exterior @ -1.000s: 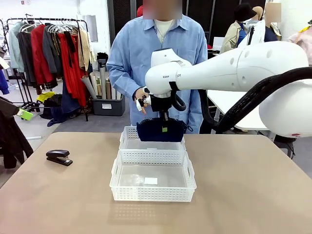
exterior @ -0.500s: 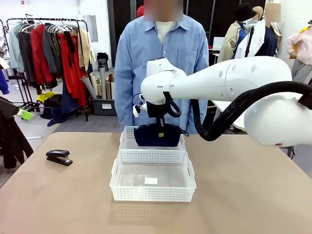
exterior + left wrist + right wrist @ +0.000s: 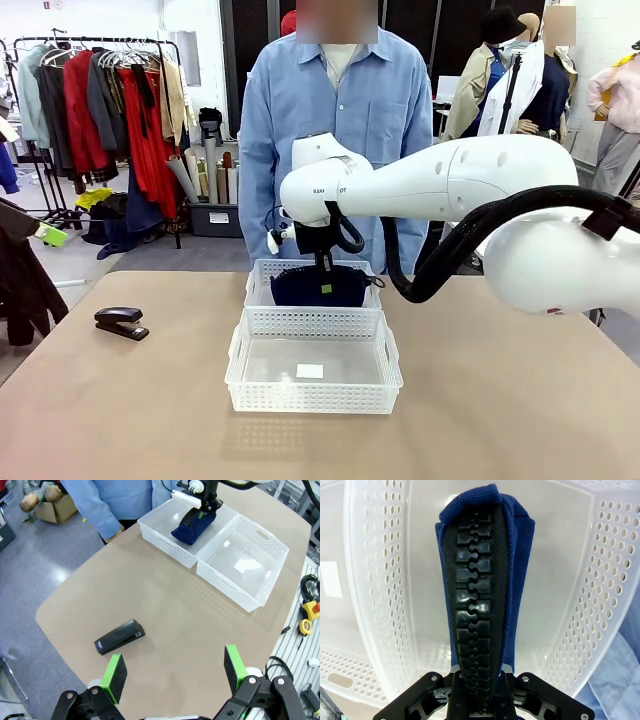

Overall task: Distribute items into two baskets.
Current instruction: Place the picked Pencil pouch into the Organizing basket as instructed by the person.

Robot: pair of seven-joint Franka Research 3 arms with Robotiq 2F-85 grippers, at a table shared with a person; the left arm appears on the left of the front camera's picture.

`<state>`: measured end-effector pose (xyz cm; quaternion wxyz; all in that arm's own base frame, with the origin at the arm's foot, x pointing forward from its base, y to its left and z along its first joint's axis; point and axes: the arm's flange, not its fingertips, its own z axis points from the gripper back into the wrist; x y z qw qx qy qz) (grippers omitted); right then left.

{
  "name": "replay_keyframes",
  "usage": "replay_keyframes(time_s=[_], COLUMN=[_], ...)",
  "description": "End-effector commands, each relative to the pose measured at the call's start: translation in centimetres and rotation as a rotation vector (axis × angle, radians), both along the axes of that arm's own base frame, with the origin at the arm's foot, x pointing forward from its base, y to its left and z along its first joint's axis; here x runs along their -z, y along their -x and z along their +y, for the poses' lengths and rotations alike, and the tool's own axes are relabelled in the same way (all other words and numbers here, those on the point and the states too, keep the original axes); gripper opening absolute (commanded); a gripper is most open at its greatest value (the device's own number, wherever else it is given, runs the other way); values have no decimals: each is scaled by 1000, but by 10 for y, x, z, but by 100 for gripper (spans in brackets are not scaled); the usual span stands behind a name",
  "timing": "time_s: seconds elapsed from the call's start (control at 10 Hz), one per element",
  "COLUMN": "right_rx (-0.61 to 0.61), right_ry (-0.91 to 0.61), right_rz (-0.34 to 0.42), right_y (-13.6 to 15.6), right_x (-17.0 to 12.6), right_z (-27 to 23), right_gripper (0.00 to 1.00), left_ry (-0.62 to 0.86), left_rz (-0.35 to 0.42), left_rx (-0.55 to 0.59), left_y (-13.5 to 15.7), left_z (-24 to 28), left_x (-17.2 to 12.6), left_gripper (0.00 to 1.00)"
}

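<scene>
My right gripper is shut on the top edge of the dark navy pouch, which hangs down inside the far white basket. In the right wrist view the pouch shows its black zip between my right gripper's jaws, with the basket's perforated wall around it. The near basket holds only a small white label. The black stapler lies on the table at the far left. My left gripper hangs open high above the table, with the stapler below and ahead of it.
A person in a blue shirt stands at the far edge of the table, right behind the baskets. The tan tabletop spreads out on both sides of the baskets. A clothes rack stands off the table at the back left.
My right arm has come down and slightly left, lowering the pouch from above the far basket into it. The stapler and both baskets have stayed put.
</scene>
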<state>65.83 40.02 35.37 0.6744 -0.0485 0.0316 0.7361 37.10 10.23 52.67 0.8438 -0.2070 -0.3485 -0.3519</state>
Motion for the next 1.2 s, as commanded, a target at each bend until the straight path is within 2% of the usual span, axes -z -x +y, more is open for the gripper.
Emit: replay_keyframes(time_s=[0.0, 0.2, 0.5, 0.6, 0.8, 1.1], right_rx=[1, -10, -10, -9, -8, 9], right_ry=[24, 7, -44, -66, -107, -143], right_rz=[1, -2, -33, -42, -60, -30], right_y=[-15, -15, -7, -3, 7, 19], right_x=[-8, -10, -35, -42, -61, -82], right_z=[11, 9, -5, -10, -23, -39], right_gripper=[0, 36, 94, 100, 100, 100], left_ry=[13, 13, 13, 13, 13, 13], left_rz=[-18, -18, -18, -18, -18, -18], left_rx=[12, 12, 12, 12, 12, 12], left_y=[0, 0, 0, 0, 0, 0], left_z=[1, 1, 1, 1, 1, 1], left_x=[0, 0, 0, 0, 0, 0], left_gripper=[100, 100, 100, 100, 100, 100])
